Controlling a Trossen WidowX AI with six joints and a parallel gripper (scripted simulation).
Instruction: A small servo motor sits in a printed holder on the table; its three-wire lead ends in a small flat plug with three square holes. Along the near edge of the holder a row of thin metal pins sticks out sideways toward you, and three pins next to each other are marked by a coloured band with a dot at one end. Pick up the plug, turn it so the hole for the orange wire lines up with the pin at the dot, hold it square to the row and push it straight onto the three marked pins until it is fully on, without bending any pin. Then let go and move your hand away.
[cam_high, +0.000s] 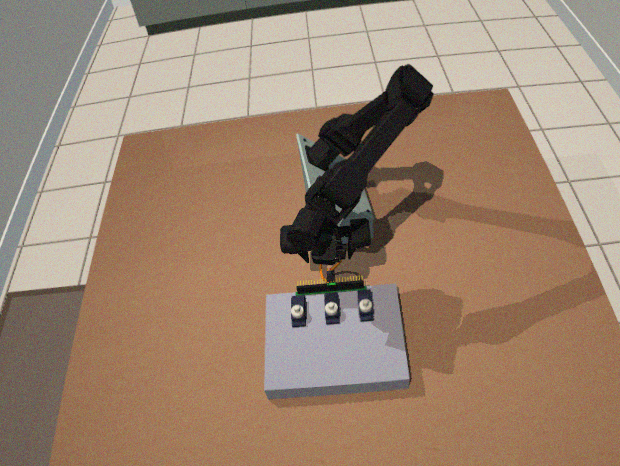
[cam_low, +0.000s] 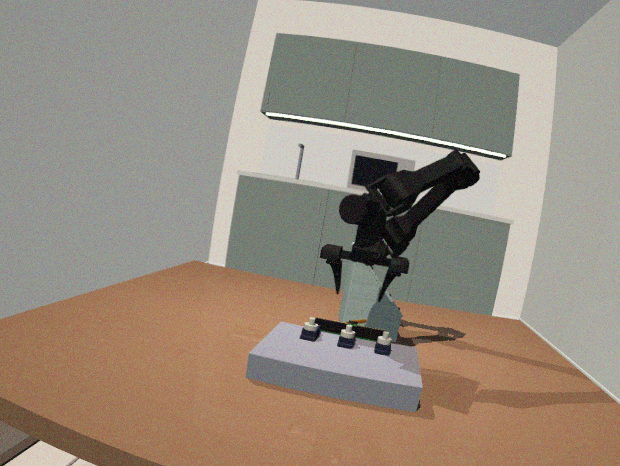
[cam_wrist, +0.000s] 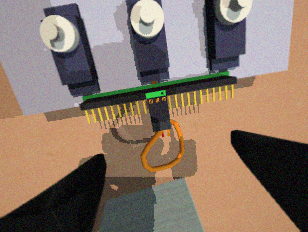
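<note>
The black plug (cam_high: 330, 276) (cam_wrist: 160, 116) sits on pins in front of the green band (cam_wrist: 156, 94), roughly square to the row. The band's dot is at its right end in the wrist view. Small orange marks show at the plug's header end; whether it is fully seated I cannot tell. Its orange lead (cam_wrist: 182, 142) (cam_low: 356, 321) loops from the rear; the other wires are mostly hidden. The pins at either side look straight. The holder (cam_high: 330, 355) (cam_low: 330, 385) lies on the table. My gripper (cam_low: 358, 296) (cam_wrist: 168, 148) is wide open and empty, above and behind the plug.
Three dark servos with white hubs stand on the holder: left (cam_high: 298, 311), middle (cam_high: 331, 309) and right (cam_high: 365, 306). The black header bar (cam_wrist: 200, 86) runs along the holder's pin edge. A grey-green arm mount (cam_low: 384, 318) stands behind the plug.
</note>
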